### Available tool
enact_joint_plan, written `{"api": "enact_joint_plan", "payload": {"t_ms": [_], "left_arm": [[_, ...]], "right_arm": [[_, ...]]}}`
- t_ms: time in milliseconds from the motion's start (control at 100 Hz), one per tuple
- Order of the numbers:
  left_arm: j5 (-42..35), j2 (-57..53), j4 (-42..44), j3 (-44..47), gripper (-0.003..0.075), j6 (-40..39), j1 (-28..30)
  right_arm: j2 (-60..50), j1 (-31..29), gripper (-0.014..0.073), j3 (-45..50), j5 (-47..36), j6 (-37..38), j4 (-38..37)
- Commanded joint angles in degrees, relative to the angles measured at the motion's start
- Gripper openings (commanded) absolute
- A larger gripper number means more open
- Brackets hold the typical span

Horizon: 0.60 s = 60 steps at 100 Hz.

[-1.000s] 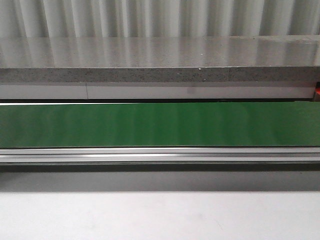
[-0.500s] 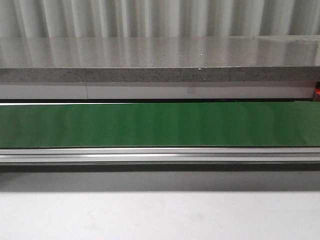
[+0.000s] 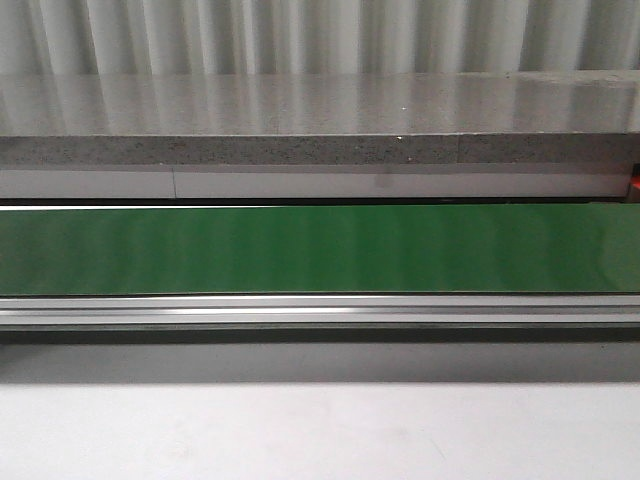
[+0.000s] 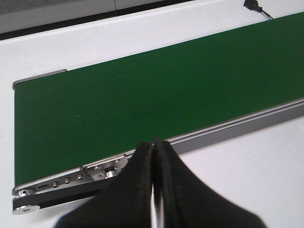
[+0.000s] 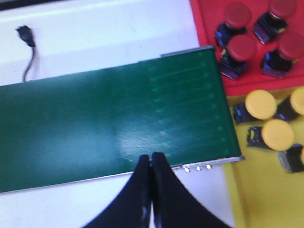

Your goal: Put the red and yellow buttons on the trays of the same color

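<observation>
Four red buttons (image 5: 242,47) lie tipped on the red tray (image 5: 209,28), caps pointing various ways, their dark bodies trailing off at slants. Several yellow buttons (image 5: 278,134) lie likewise on the yellow tray (image 5: 266,190) just beside it. Both trays sit past the end of the green conveyor belt (image 5: 95,123), well off to one side of the right claw (image 5: 151,161), which is clenched and holds nothing. The left claw (image 4: 153,149) is also clenched and bare, above the belt's near rail at its other end, over the white desk (image 4: 247,175).

Nothing has visibly changed on the green belt (image 3: 320,250) since earlier.
</observation>
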Motion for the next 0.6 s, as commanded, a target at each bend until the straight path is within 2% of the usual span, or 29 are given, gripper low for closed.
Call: {"api": "enact_joint_plan", "payload": {"t_ms": [0,100,400,590], "left_arm": [[-3.6,-0.1,-1.1,-1.5,-0.0020,-0.1,-0.4],[-3.6,-0.1,-1.1,-1.5,-0.0020,-0.1,-0.4],[-3.6,-0.1,-1.1,-1.5,-0.0020,-0.1,-0.4],[-3.6,-0.1,-1.1,-1.5,-0.0020,-0.1,-0.4]], "right_arm": [[-4.9,2.2,-0.0067,1.6,-7.5,-0.1,1.0],[-9.9,3.9,-0.0067,5.9,-12.1,-0.1,1.5],[-24.4,4.0,-0.0067,17.9,-21.6,-0.1,0.5],[-32.5,4.0,-0.0067,23.1,-23.0,-0.2,-2.6]]}}
